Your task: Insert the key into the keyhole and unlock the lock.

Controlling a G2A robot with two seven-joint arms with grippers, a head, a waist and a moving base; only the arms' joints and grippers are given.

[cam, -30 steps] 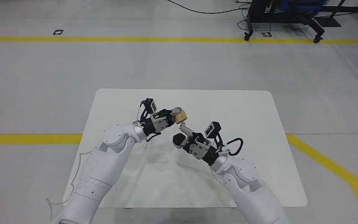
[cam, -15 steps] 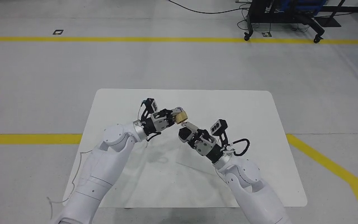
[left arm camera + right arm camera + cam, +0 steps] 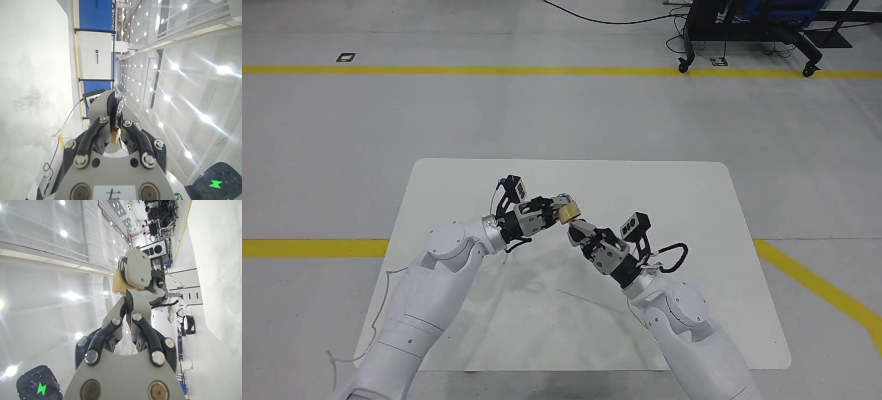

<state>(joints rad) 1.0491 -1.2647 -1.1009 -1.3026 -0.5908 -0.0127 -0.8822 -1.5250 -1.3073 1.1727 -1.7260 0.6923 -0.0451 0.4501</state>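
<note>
Above the middle of the white table (image 3: 692,300), my left gripper (image 3: 558,208) is shut on a brass padlock (image 3: 567,211). The same padlock (image 3: 115,136) is held by the shackle between the left gripper's (image 3: 115,106) pads, with its steel shackle (image 3: 121,103) sticking out past them. My right gripper (image 3: 576,229) is shut, its tips just under the lock. In the right wrist view the right gripper (image 3: 128,295) meets the end face of the padlock (image 3: 119,283). The key is a thin sliver of metal (image 3: 124,294) at the tips; the rest is hidden between the pads.
Both grippers hang over the table, well away from its edges. A yellow line (image 3: 302,247) runs along the floor on both sides of it. A black wheeled frame (image 3: 752,35) stands far behind.
My right gripper has moved up and towards the far side of the table, from a spot apart from the padlock to right against its end. The left gripper with the lock has barely shifted.
</note>
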